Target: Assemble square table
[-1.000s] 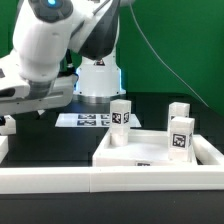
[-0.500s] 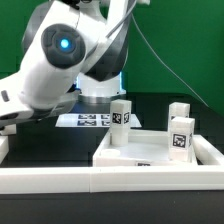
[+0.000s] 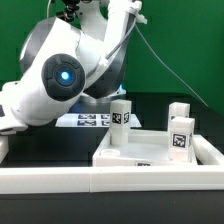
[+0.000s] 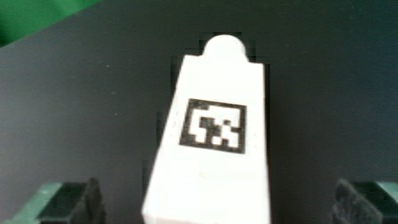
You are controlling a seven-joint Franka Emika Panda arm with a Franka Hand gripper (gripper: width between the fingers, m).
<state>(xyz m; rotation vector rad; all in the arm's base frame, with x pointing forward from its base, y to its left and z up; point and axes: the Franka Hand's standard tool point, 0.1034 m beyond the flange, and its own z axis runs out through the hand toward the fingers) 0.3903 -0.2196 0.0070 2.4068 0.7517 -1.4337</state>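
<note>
The square table top (image 3: pixel 108 152), a white tray with a raised rim, lies at the exterior view's front right. Three white tagged legs (image 3: pixel 121 118) (image 3: pixel 178 113) (image 3: pixel 181 137) stand upright on it. The fourth leg (image 4: pixel 217 120) lies flat on the black surface in the wrist view, tag up, its rounded peg end pointing away from the wrist. My gripper (image 4: pixel 217 205) is open and straddles this leg's near end. A dark finger (image 4: pixel 68 200) shows on either side, with clear gaps to the leg. In the exterior view the gripper is cut off at the left edge.
The marker board (image 3: pixel 88 120) lies flat behind the table top near the arm's base. A long white rail (image 3: pixel 60 181) borders the black surface along the front. The arm's large body (image 3: pixel 60 75) leans over the exterior view's left half.
The arm has swung and turned, bringing its blue-lit joint lower in the exterior view. The table top and its three standing legs have not moved.
</note>
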